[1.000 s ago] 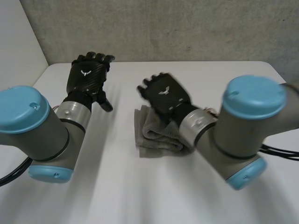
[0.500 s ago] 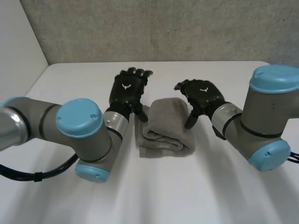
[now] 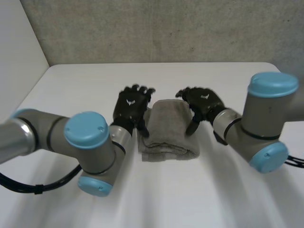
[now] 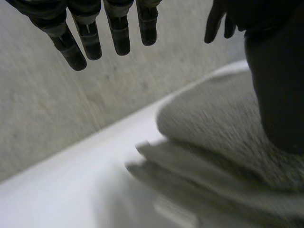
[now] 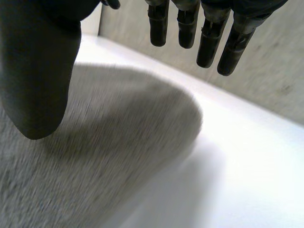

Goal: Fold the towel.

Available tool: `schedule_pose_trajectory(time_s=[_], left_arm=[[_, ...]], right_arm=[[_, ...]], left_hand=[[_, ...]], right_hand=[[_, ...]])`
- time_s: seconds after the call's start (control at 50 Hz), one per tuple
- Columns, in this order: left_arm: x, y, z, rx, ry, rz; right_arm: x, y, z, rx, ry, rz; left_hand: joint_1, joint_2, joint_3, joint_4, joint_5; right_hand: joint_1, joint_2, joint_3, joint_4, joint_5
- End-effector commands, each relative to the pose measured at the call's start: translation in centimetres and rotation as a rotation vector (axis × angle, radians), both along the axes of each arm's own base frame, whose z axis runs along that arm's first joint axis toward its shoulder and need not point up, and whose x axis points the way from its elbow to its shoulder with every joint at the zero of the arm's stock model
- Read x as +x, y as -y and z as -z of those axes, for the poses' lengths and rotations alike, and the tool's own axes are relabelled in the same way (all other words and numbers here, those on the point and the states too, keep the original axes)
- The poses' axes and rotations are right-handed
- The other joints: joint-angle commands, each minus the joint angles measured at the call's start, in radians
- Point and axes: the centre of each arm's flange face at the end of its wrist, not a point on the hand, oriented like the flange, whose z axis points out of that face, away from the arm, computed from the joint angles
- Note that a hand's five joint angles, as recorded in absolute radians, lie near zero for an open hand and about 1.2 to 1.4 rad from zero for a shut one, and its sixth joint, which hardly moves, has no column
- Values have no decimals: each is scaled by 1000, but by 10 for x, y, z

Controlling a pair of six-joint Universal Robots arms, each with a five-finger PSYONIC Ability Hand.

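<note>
A grey towel (image 3: 167, 128) lies folded into a thick, layered bundle in the middle of the white table (image 3: 71, 85). My left hand (image 3: 131, 105) hovers at the towel's left edge, fingers straight and open. Its thumb hangs down beside the cloth. My right hand (image 3: 203, 102) stands at the towel's right edge, also open, thumb pointing down at the cloth. In the left wrist view the straight fingers (image 4: 90, 40) reach past the towel (image 4: 223, 128), whose stacked folds show beside the thumb. In the right wrist view the fingers (image 5: 190, 28) spread above the towel (image 5: 118, 137). Neither hand grips anything.
A grey concrete wall (image 3: 166, 28) runs behind the table's far edge. Bare white tabletop (image 3: 156, 199) lies in front of the towel and to both sides. Both arms' elbows, with their blue caps, rise over the near part of the table.
My left hand swung in from the far left to the towel's left edge. My right hand came down from above the towel and moved to its right edge, opening out.
</note>
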Motion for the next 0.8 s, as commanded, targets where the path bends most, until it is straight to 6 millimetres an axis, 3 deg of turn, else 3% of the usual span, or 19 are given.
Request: schedule_pose_trajectory(time_s=[0.02,0.06,0.18,0.26,0.44,0.8], left_arm=[[7,0,-56,-90,-69,-16],[17,-1,-79,-111,-81,-36],[43,5,-105,-109,-71,-90],[57,-7,-124,-100,-17,-104],[84,-19,-144,-108,-8,-159],[90,-25,-144,-39,-31,-163]], right_arm=[[-14,3,-44,-82,56,41],[-24,2,-69,-133,86,69],[-54,8,-100,-196,105,175],[-68,6,-121,-247,121,215],[-94,6,-121,-218,93,288],[-92,2,-118,-214,86,290]], left_hand=[[-73,-73,-56,-78,-208],[-76,-76,-59,-81,-211],[-79,-79,-62,-84,-214],[-82,-82,-65,-87,-217],[-82,-82,-65,-87,-217],[-82,-82,-65,-87,-217]], right_hand=[[-59,-83,-74,-90,-69],[-59,-83,-74,-90,-69],[-59,-83,-74,-90,-69],[-59,-83,-74,-90,-69],[-59,-83,-74,-90,-69],[-59,-83,-74,-90,-69]])
